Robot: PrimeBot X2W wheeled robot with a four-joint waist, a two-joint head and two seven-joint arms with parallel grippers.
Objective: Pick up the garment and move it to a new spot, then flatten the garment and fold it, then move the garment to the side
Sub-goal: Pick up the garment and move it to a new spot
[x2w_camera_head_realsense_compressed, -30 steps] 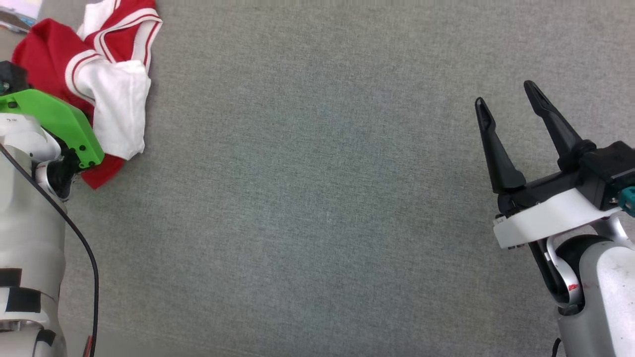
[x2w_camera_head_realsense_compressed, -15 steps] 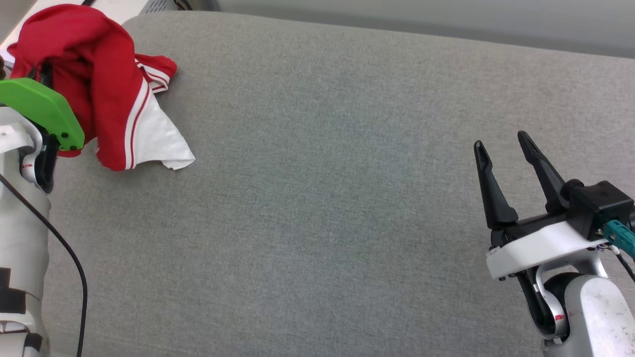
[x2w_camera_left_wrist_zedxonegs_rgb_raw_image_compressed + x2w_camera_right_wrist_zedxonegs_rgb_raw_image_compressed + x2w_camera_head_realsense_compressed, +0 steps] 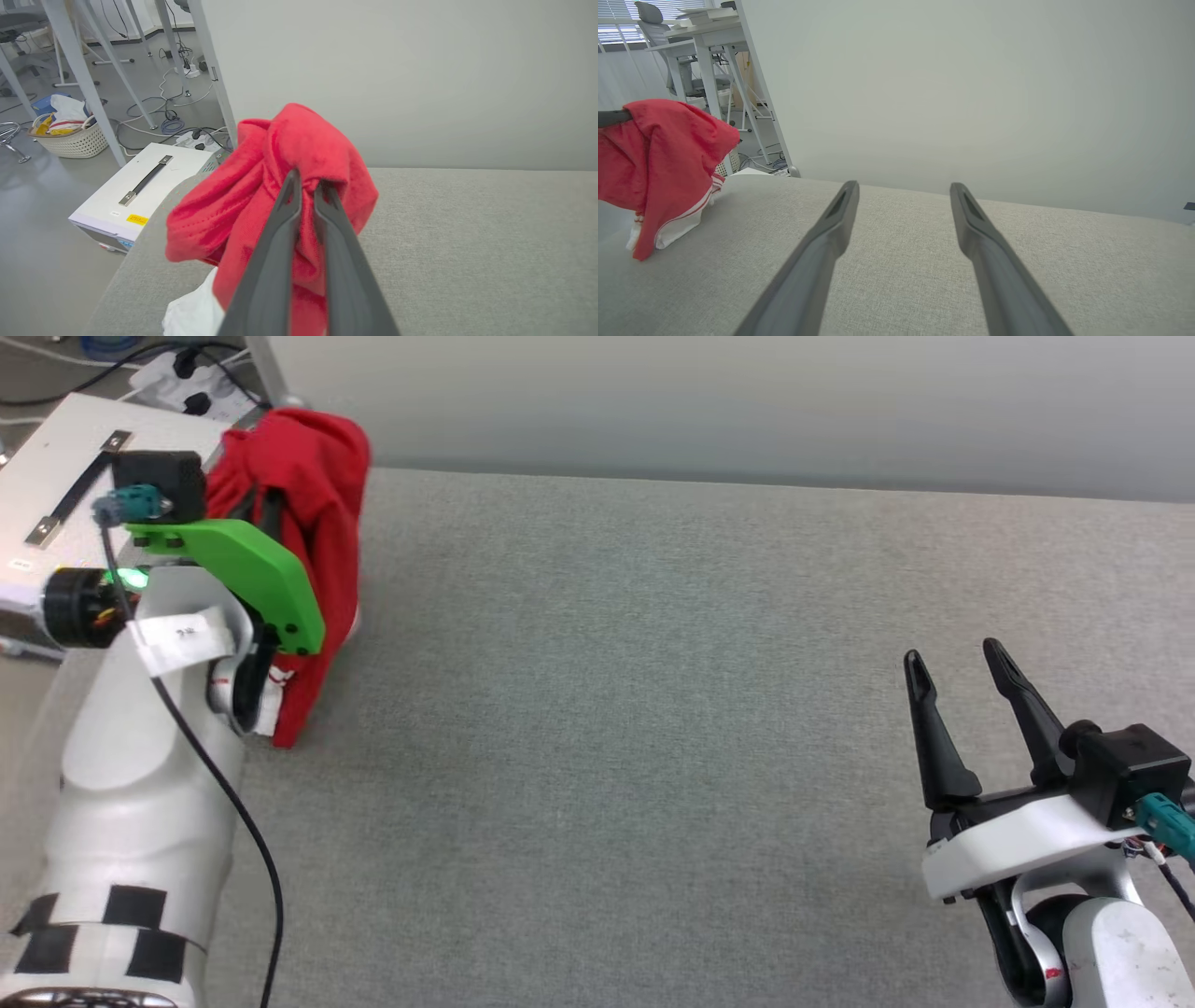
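The red garment [image 3: 317, 523] hangs bunched above the far left of the grey table [image 3: 607, 709], its lower end near the cloth surface. My left gripper [image 3: 306, 179] is shut on a fold of the garment [image 3: 285, 154], the two dark fingers pressed close with red cloth between them. White sleeve fabric [image 3: 196, 310] and striped trim [image 3: 686, 212] dangle below. In the right wrist view the garment [image 3: 658, 158] hangs at the left. At the lower right, my right gripper [image 3: 957, 658] stands open and holds nothing. Its numerals are hidden.
A white box with a metal handle [image 3: 140, 184] sits on the floor beside the table's left end. A wicker basket [image 3: 70, 137], table legs and cables lie beyond it. A pale wall [image 3: 709, 401] runs behind the table's far edge.
The left arm has lifted the garment off the table and carried it rightward; it now hangs bunched. The head camera has tilted up, bringing the wall into view. The right gripper stays open.
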